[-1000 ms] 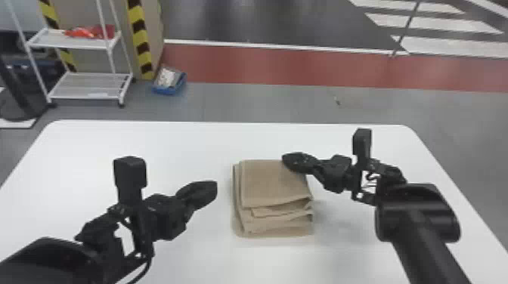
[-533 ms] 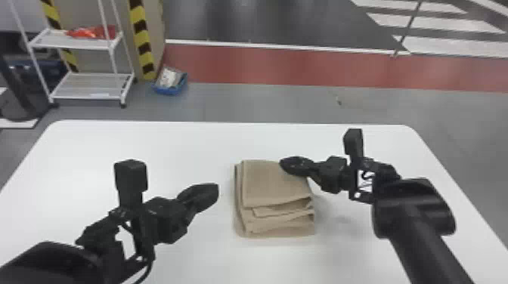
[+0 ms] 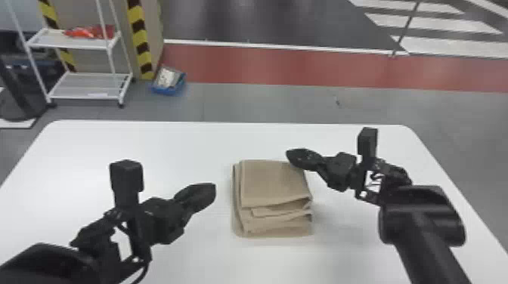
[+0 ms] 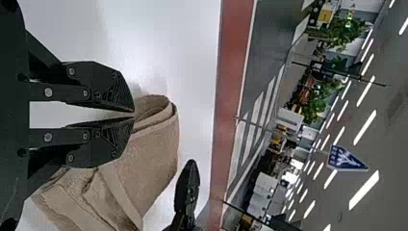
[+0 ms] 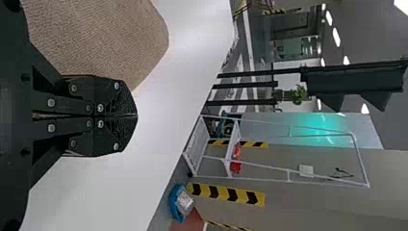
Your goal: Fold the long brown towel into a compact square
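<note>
Locate the towel (image 3: 274, 185) near the middle of the white table (image 3: 170, 139), folded into a compact, roughly square stack, with layered edges toward the robot and a smooth top panel. Find the left gripper (image 3: 212, 187) to the left of the stack, apart from it; in the left wrist view, read its jaws as brought together at the tips, with a narrow gap farther back. Find the right gripper (image 3: 290, 155) at the far right corner of the stack, overlapping it in the head view; contact with cloth, cannot tell. In the right wrist view, read its jaws as pressed together. Beyond the table, note a white rack (image 3: 89, 85) and a blue bin (image 3: 166, 91) on the floor.
</note>
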